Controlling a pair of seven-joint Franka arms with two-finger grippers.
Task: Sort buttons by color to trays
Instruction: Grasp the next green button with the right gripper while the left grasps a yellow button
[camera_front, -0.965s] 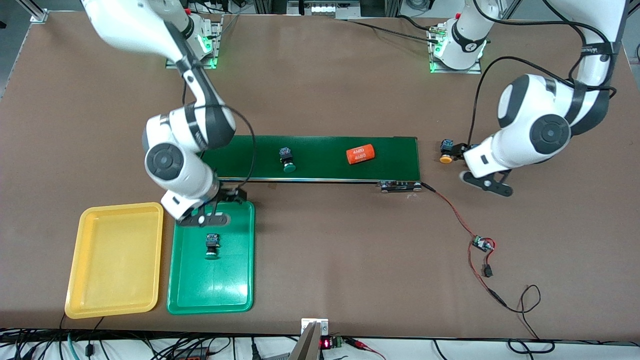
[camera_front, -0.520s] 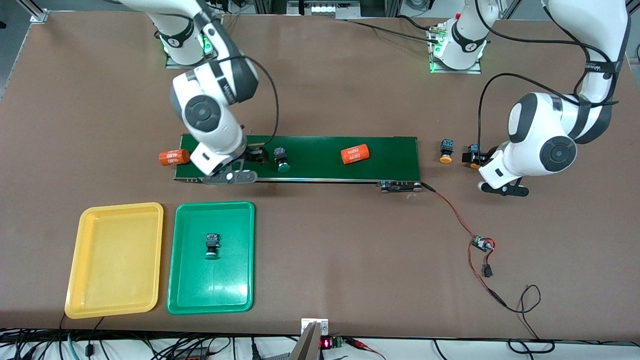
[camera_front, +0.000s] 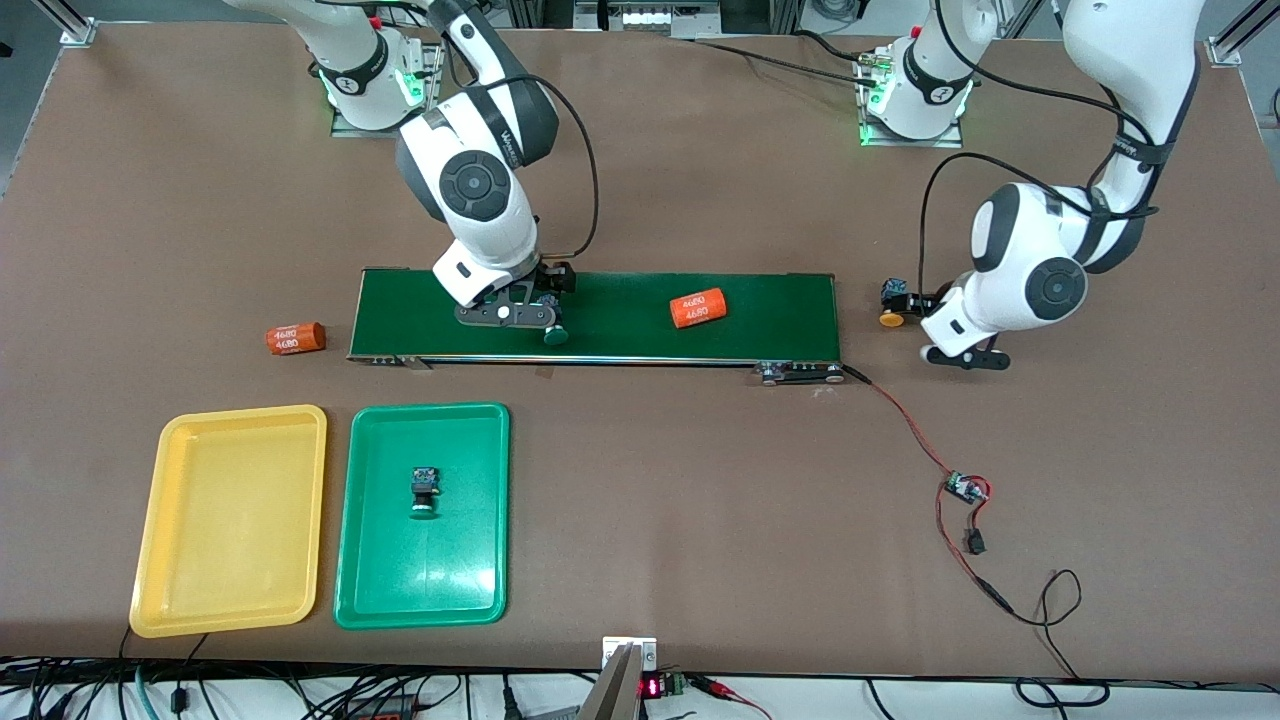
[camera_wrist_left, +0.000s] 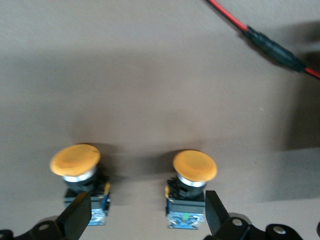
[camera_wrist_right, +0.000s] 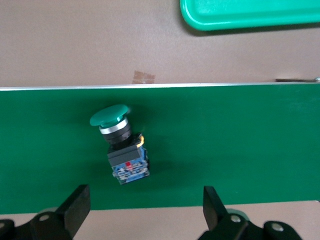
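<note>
A green-capped button (camera_front: 556, 335) lies on its side on the dark-green belt (camera_front: 780, 310); it also shows in the right wrist view (camera_wrist_right: 120, 142). My right gripper (camera_front: 540, 300) hangs open just above it, and its own view (camera_wrist_right: 145, 207) shows the fingers empty. Another green-capped button (camera_front: 424, 491) lies in the green tray (camera_front: 470, 570). The yellow tray (camera_front: 230, 520) is empty. Two yellow-capped buttons (camera_wrist_left: 75, 162) (camera_wrist_left: 195, 167) lie on the table off the belt's end. My left gripper (camera_front: 925, 310) (camera_wrist_left: 145, 215) is open and low over them, one button between its fingers. The front view shows one of them (camera_front: 890, 305).
An orange "4680" cylinder (camera_front: 697, 308) lies on the belt. Another cylinder (camera_front: 295, 338) lies on the table off the belt's end nearest the right arm. A red-black cable with a small board (camera_front: 965, 487) runs from the belt's corner, nearer the front camera.
My right gripper went from the green tray up to the belt, over the green button. My left gripper shifted onto the yellow buttons. The belt's things slid toward the right arm's end; one cylinder came off.
</note>
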